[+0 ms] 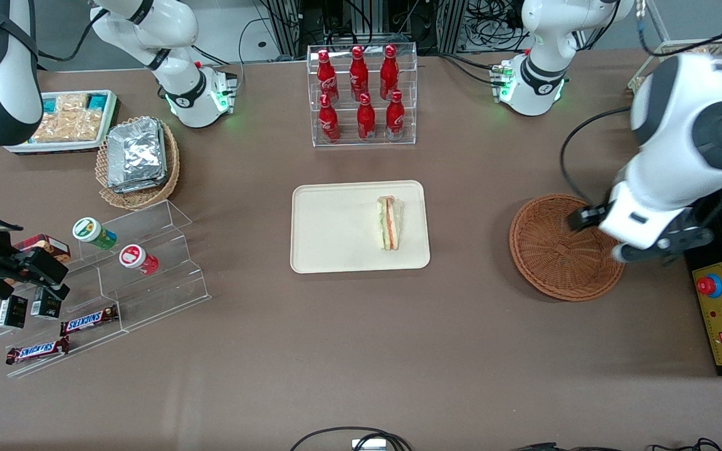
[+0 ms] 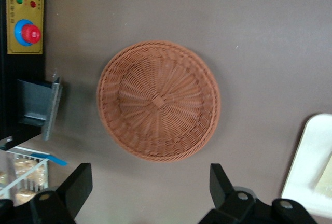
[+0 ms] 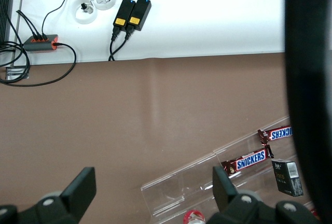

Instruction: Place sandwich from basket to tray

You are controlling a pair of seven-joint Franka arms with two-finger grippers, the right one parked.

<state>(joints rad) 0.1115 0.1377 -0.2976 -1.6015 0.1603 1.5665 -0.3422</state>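
The sandwich is laid on the tray, so the hand is held released above the emptied basket.

Triangular white-bread sandwich wedge lies on flat cream rectangular tray at table centre, toward its 3 o'clock edge. Round reddish-brown wicker basket sits at 3 o'clock from tray, well apart, nothing in it. Left arm's gripper hangs above the table just beside basket's rim, fingers spread apart. Clear rack of red bottles at 12 o'clock from tray
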